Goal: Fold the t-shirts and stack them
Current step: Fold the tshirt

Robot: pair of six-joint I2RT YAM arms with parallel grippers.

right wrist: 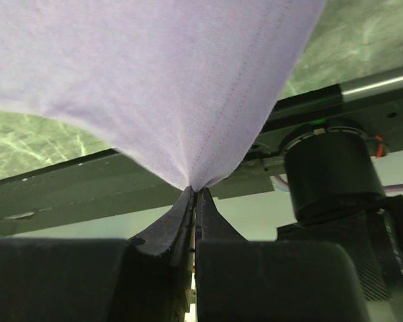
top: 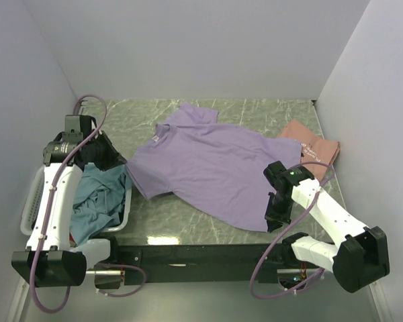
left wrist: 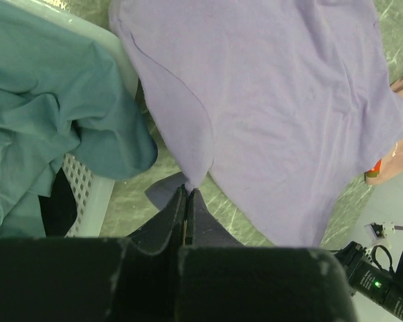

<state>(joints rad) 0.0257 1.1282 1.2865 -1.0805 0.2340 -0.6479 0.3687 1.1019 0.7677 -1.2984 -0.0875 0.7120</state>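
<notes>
Lavender t-shirt (top: 215,164) lies spread across the middle of the green marbled tabletop (top: 255,111), collar toward the far left, hem toward the near right. Some wrinkles show; it is unfolded.

Left fingers (left wrist: 178,208) are pressed together on a point of the lavender cloth at its left edge, just beside the basket. In the left wrist view the fabric draws into a narrow peak that ends between the tips.

Right fingers (right wrist: 181,208) are pressed together on the lavender shirt's near-right hem corner. In the right wrist view the cloth hangs as a tent, with a stitched seam running down into the pinch. The tabletop's near edge is visible below it.

Salmon-pink t-shirt (top: 310,146) rests folded at the far right of the tabletop. The lavender shirt's right edge is close to it; whether they overlap cannot be told.

Teal t-shirt (top: 101,198) sits crumpled in the white slatted basket (top: 33,201) at the tabletop's left edge, with part draped over the rim nearest the lavender shirt. Something dark lies beneath it in the basket, unidentifiable.
</notes>
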